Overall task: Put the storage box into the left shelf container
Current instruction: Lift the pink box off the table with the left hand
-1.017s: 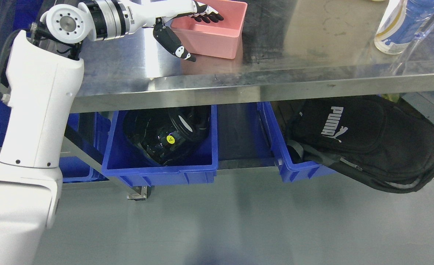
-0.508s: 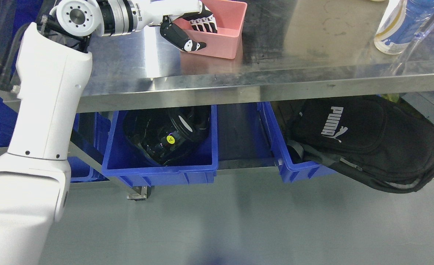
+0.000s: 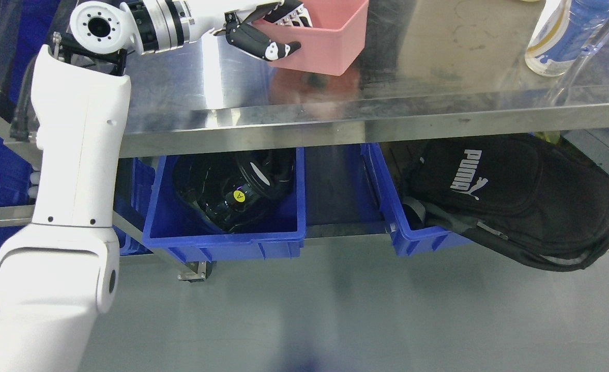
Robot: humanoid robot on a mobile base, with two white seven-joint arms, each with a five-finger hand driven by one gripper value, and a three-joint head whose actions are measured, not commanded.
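Gripping the near-left wall of the pink storage box (image 3: 325, 39), thumb outside and fingers inside, the left hand (image 3: 268, 31) holds it tilted above the steel table (image 3: 439, 77), so the carry seems under way, next calling for lowering it into the blue left shelf container (image 3: 222, 243).

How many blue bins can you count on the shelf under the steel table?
3 at least: one left of centre holding black gear, one to its right under the black backpack, one partly hidden behind the left arm. More may be hidden.
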